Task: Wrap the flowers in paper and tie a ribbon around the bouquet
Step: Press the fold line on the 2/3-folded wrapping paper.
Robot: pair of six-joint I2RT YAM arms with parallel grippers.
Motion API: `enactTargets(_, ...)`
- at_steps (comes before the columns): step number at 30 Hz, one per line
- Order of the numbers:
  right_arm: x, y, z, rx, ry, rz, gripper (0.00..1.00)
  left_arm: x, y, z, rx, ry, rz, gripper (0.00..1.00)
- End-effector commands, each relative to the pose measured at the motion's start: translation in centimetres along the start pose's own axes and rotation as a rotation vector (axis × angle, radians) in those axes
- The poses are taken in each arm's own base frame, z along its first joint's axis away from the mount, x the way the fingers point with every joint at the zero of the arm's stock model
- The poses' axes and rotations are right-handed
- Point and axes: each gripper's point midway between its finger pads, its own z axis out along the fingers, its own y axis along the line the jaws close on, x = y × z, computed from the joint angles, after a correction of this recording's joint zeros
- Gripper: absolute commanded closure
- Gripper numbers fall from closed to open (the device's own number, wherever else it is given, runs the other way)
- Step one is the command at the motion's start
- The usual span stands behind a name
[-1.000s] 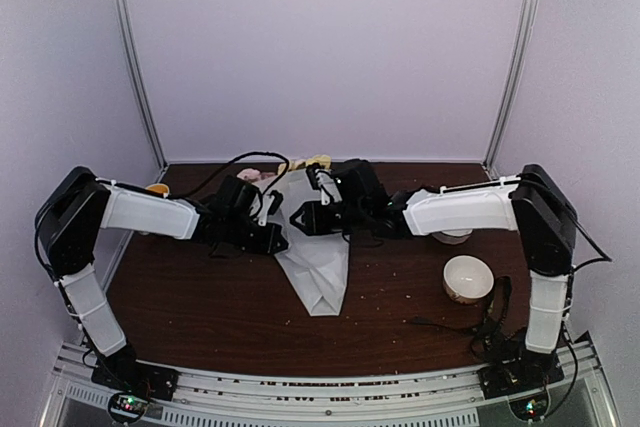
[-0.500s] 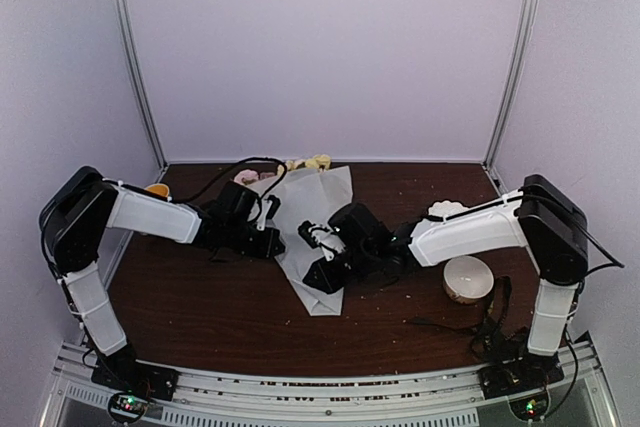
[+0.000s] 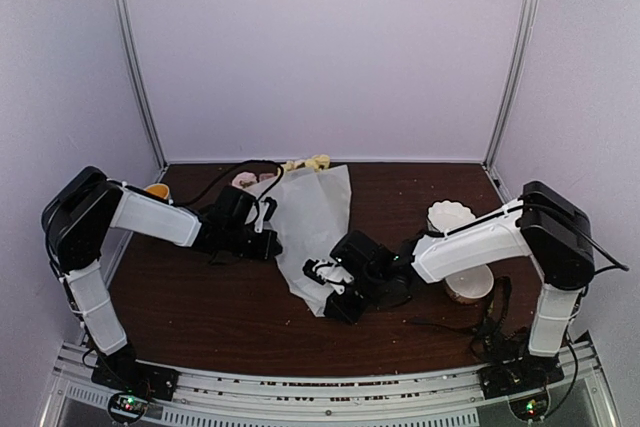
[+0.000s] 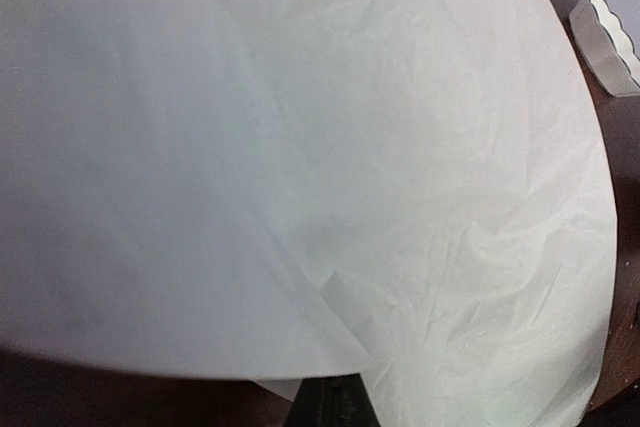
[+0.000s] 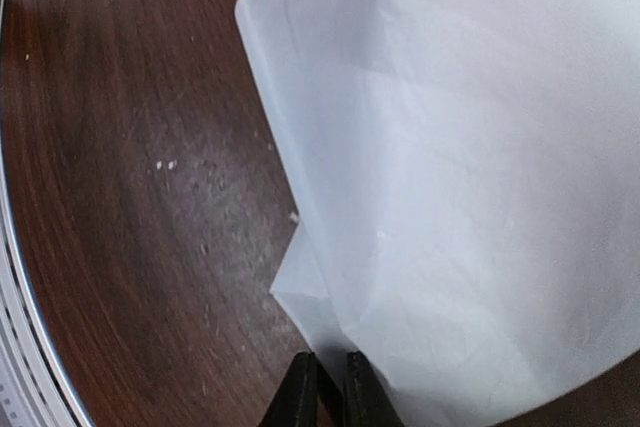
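Right end effector (image 5: pixel 328 369) is pinched nearly closed on the near corner of the paper (image 3: pixel 315 212), at the narrow tip. The paper lies on the table (image 3: pixel 200 307) with its long axis running far to near, and the flowers (image 3: pixel 308 162) peek out at the wide far end. Left end effector (image 3: pixel 268 239) is clenched at the paper's left edge, nearer the blooms. Whether it grips a fold can't be told, since paper blankets its wrist view. Stems hidden, ribbon not seen.
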Motion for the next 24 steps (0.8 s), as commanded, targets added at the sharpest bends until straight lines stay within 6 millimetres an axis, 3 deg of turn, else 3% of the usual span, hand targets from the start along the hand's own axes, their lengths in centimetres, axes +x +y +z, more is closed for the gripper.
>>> enactTargets(1,3.8,-0.2,-2.0,0.025,0.106,-0.029,0.88,-0.5,0.0,0.4,0.025,-0.037,0.009,1.0)
enactTargets(5,0.2,1.9,-4.8,-0.053,-0.01,-0.053,0.88,-0.2,0.0,0.5,0.036,-0.038,0.003,1.0)
enactTargets(7,-2.1,2.5,-5.2,-0.081,-0.069,-0.061,0.87,0.0,0.0,0.6,0.041,-0.039,0.001,1.0)
enactTargets(12,-7.0,0.8,-2.8,0.014,-0.113,-0.047,0.87,0.3,-0.1,0.8,0.054,-0.031,-0.008,1.0)
enactTargets(15,-8.4,0.6,-0.7,0.017,-0.117,-0.053,0.87,0.2,-0.2,0.8,0.057,-0.032,-0.011,1.0)
enactTargets(19,-7.1,-0.2,1.5,0.09,-0.022,-0.081,0.88,0.2,-0.1,0.8,0.052,-0.034,-0.016,1.0)
enactTargets(24,-2.1,0.6,2.4,0.051,0.089,-0.118,0.91,0.1,0.3,0.7,0.025,-0.037,-0.003,1.0)
